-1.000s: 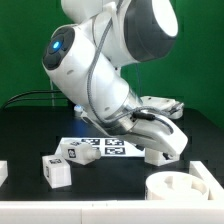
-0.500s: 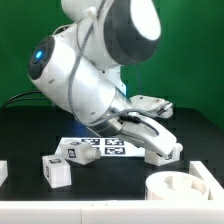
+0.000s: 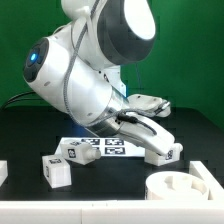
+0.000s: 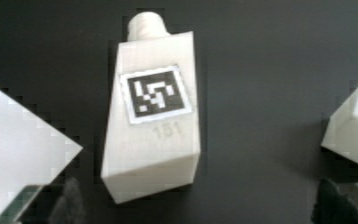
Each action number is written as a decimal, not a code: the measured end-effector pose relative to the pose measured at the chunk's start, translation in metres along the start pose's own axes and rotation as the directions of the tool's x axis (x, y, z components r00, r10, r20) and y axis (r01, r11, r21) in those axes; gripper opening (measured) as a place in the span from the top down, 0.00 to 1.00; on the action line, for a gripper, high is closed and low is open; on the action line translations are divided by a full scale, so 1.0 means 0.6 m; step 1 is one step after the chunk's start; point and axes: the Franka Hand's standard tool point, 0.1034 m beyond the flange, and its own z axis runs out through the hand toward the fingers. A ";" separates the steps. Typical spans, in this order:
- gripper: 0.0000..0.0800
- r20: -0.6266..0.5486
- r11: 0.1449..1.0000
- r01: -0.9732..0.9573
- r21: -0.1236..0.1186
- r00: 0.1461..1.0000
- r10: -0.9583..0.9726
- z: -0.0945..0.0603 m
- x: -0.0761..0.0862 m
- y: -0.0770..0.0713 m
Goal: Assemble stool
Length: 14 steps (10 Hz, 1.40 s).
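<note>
A white stool leg with a black-and-white square tag lies on the black table, directly below my gripper. The gripper is open and empty, and its dark fingertips show on either side of the leg's near end without touching it. In the exterior view this leg lies at the right of the marker board, under my hand. The round rimmed seat disc stands at the front right. Two more tagged legs lie at the front left.
A white part sits at the exterior view's left edge. In the wrist view, white pieces lie on both sides of the leg. My arm's bulk hangs over the table's middle.
My arm's upper links have swung toward the exterior view's left. The hand stays over the leg at the right, and the parts on the table have not moved.
</note>
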 end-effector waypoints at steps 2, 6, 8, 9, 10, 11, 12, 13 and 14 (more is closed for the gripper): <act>0.19 0.073 0.995 -0.077 0.066 0.995 0.072 0.019 -0.001 0.006; 0.19 0.135 0.984 -0.122 0.128 0.985 0.104 0.022 0.004 0.008; 0.19 0.155 0.984 -0.137 0.117 0.981 0.118 0.047 -0.002 0.015; 0.19 0.166 0.985 -0.134 0.105 0.979 0.116 0.060 -0.008 0.015; 0.19 0.177 0.987 -0.130 0.090 0.978 0.112 0.076 -0.015 0.015; 0.19 0.180 0.988 -0.131 0.085 0.977 0.114 0.079 -0.014 0.017; 0.19 0.180 0.987 -0.132 0.086 0.977 0.115 0.079 -0.013 0.017; 0.19 0.181 0.987 -0.132 0.086 0.977 0.115 0.079 -0.013 0.017; 0.35 0.181 0.987 -0.132 0.086 0.977 0.115 0.079 -0.013 0.018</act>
